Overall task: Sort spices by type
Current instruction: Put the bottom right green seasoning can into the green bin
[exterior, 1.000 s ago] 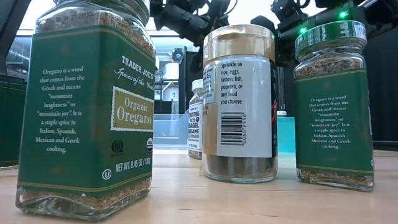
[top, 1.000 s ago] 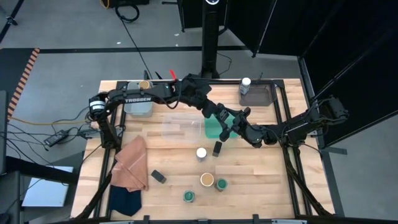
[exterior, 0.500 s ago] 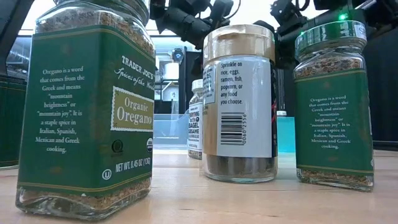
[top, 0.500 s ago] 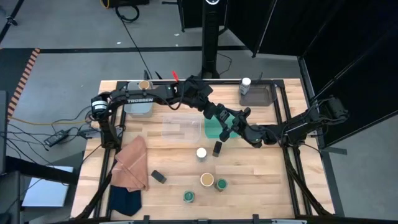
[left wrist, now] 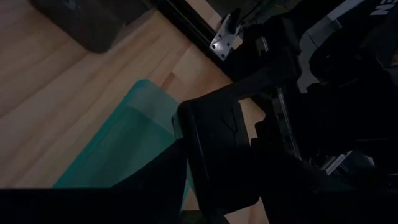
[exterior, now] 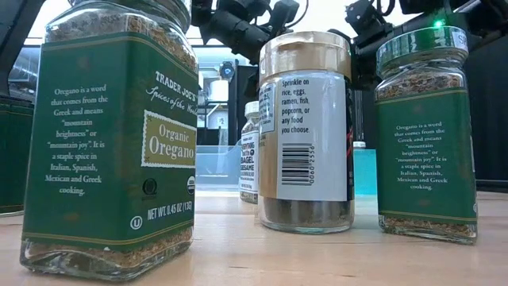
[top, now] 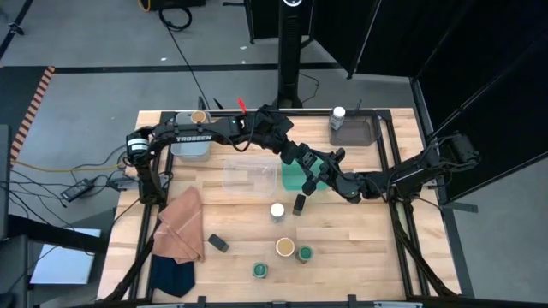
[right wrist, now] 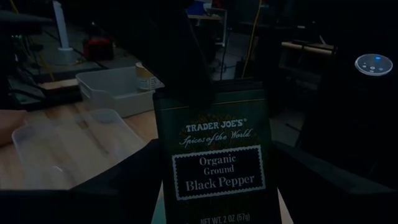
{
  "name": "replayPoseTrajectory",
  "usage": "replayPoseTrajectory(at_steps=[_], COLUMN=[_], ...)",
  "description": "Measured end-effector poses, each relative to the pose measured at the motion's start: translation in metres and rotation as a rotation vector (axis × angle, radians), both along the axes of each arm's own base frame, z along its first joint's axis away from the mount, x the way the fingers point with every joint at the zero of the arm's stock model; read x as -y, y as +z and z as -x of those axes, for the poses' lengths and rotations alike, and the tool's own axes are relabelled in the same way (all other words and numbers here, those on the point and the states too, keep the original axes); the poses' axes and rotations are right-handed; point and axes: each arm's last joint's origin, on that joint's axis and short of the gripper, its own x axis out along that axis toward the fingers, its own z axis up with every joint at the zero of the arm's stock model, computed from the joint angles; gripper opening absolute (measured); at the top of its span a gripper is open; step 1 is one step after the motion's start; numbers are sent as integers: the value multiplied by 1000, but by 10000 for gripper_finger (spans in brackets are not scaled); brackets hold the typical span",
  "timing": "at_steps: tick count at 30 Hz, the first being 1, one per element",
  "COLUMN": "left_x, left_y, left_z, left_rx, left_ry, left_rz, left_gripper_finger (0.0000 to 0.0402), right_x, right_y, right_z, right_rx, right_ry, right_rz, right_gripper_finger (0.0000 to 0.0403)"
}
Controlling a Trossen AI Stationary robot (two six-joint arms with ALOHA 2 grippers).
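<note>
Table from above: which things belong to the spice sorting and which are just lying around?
Sorting: black pepper tin, standing tin, flat tin, white-lid jar, tan-lid jar, two green-lid jars, teal tray.
Lying about: orange cloth, navy cloth.

You worked in a robotics lab or workshop: a butcher-block table (top: 342, 248) stood on a grey floor with loose cables (top: 86, 184), dark partition screens (top: 479, 60), a central camera mast (top: 291, 51), and cluttered benches behind.
</note>
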Motion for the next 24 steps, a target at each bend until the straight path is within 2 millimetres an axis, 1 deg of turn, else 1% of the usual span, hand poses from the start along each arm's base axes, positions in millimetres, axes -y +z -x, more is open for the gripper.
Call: replayPoseTrajectory(at_steps=[6, 9, 13, 18, 21, 24], left_x=[0, -2, -8, -17, -23, -24], left_y=[0, -1, -4, -5, -5, -9], left_z=[0, 0, 2, 5, 8, 11], left_rx=[0, -7, -21, -30, -41, -91], left_ry=[-3, -5, 23, 48, 56, 44], left_rz=[-7, -32, -38, -37, -48, -76], left_gripper_finger=[168, 166, 166, 166, 166, 166], right_x=[-1, -4, -11, -23, -34, -46], right_y=[0, 2, 3, 3, 3, 3], right_z=[0, 0, 1, 3, 7, 12], right_rx=[2, 21, 29, 31, 40, 47], right_ry=[3, 13, 43, 65, 63, 57], right_rz=[-1, -8, -11, -12, -12, -6], right_gripper_finger=[293, 302, 314, 320, 318, 316])
